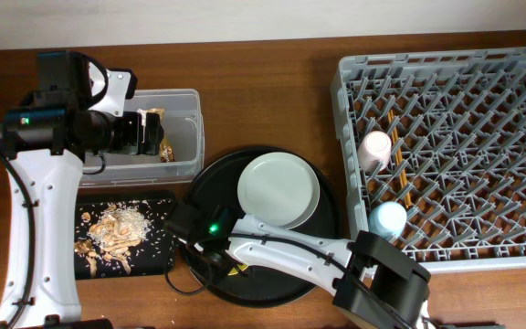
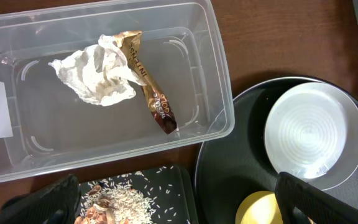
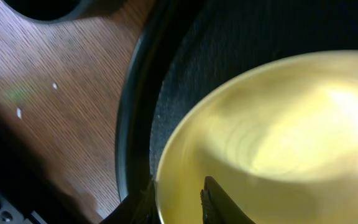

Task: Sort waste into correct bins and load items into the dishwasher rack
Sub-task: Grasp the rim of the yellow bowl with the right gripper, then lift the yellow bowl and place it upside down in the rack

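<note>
My left gripper [image 1: 151, 133] [image 2: 179, 194] hangs open and empty over the clear tub [image 1: 187, 99] [image 2: 219, 74]. The tub holds the crumpled white paper wad [image 2: 98, 74] and the gold-brown wrapper [image 2: 149, 84]. The shallow black tray [image 1: 158, 260] [image 2: 182, 180] holds rice and brown food scraps [image 1: 117, 228]. My right gripper [image 1: 210, 260] [image 3: 182, 202] is part open over the rim of the yellow bowl [image 3: 272, 137] [image 2: 263, 210], one finger inside and one outside. The grey-green plate [image 1: 278, 189] [image 2: 312, 134] lies beside it. The pink cup [image 1: 375, 148], blue cup [image 1: 389, 219] and chopsticks [image 1: 408, 192] are in the grey rack [image 1: 446, 64].
The bowl and plate rest on a large round black tray [image 1: 322, 242] [image 3: 135, 93] between the small tray and the rack. Brown tabletop [image 1: 263, 82] shows around them. A few rice grains lie on the wood by the round tray [image 3: 18, 112].
</note>
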Controlling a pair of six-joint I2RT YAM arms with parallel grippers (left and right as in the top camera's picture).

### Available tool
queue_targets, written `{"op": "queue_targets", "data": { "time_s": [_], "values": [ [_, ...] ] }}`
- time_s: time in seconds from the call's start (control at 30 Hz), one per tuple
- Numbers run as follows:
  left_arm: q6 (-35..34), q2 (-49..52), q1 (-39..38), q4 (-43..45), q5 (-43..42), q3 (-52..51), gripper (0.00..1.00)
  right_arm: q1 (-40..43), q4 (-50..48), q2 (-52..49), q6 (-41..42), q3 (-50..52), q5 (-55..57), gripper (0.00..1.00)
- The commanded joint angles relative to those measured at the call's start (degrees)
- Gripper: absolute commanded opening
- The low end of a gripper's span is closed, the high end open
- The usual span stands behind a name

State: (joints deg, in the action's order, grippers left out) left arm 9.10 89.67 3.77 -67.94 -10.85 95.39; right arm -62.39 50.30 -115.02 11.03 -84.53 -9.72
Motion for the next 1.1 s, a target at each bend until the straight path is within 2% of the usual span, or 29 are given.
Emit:
{"op": "queue_targets", "data": {
  "time_s": [0.0,0.1,0.2,0.4,0.43,0.47,0.6,0.7,0.77,0.83,0.9,0.93,1.0,1.07],
  "values": [
    [-0.7,-0.85,0.15,-0.07,0.22,0.17,0.99,0.04,-0.15,0.59,0.46,0.74,-0.42,0.27],
    [-0.7,-0.85,0.15,-0.07,0.22,0.17,0.99,0.04,1.11,0.55,0.46,0.74,-0.42,0.27],
    [-0.7,-0.85,0.15,-0.09,0.22,0.17,0.99,0.04,2.21,0.55,0.46,0.74,-0.39,0.2],
    [-0.7,-0.85,0.15,-0.07,0.22,0.17,0.99,0.07,2.4,0.55,0.46,0.74,-0.44,0.21],
    [-0.68,-0.85,0.15,-0.07,0.22,0.17,0.99,0.07,2.4,0.55,0.46,0.74,-0.42,0.18],
    [-0.7,-0.85,0.15,-0.07,0.22,0.17,0.99,0.07,2.47,0.55,0.46,0.74,-0.42,0.06],
    [-0.7,-0.85,0.15,-0.07,0.22,0.17,0.99,0.22,2.82,0.55,0.44,0.17,-2.82,0.04],
    [-0.7,-0.85,0.15,-0.24,0.22,0.17,0.99,0.35,5.51,2.75,-4.09,-6.45,-5.25,0.04],
    [-0.7,-0.85,0.15,-0.24,0.22,0.17,0.99,3.28,10.8,6.99,-8.35,-14.08,-4.7,0.04],
    [-0.7,-0.85,0.15,-0.24,0.2,0.17,0.99,11.72,17.14,11.63,-12.79,-20.96,-4.74,0.04],
    [-0.68,-0.85,0.15,-0.24,0.22,0.17,0.99,21.7,18.12,14.78,-15.61,-21.99,-8.41,0.04],
    [-0.68,-0.85,0.15,-0.24,0.2,0.17,0.99,27.04,18.1,15.47,-18.25,-21.99,-14.1,0.04],
    [-0.7,-0.85,0.15,-0.24,0.22,0.17,0.99,46.07,17.16,14.93,-25.77,-21.97,-32.37,0.04],
    [-0.68,-0.85,0.15,-0.24,0.22,0.17,0.99,58.82,14.45,13.18,-31.06,-21.9,-45.79,0.04]
  ]
}}
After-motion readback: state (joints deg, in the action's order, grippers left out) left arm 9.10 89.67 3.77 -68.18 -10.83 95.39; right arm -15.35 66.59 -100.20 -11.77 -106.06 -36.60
